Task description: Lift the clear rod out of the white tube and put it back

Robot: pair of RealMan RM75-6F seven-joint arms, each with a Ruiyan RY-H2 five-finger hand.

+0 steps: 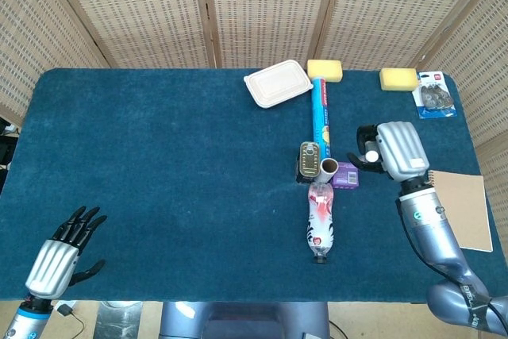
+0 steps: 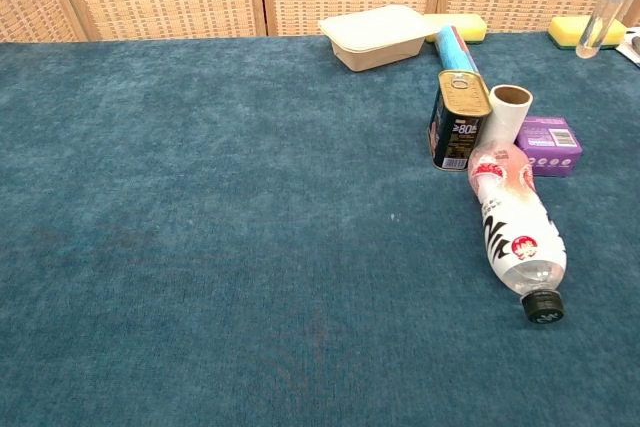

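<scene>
Right hand point(image 1: 394, 151) pinches clear rod point(image 2: 606, 15) aloft, toward table's right edge, clear of white tube point(image 1: 329, 168). Lift done; next, carry back, line tip over tube mouth, lower. Left hand point(image 1: 57, 256) spread, idle.

A bench point(image 1: 159, 180) covered in dark blue felt fills the scene. Woven wicker screens point(image 1: 262, 5) in wooden frames stand along its far edge and angle in at both far corners. Light is even and bright, with soft shadows.
</scene>
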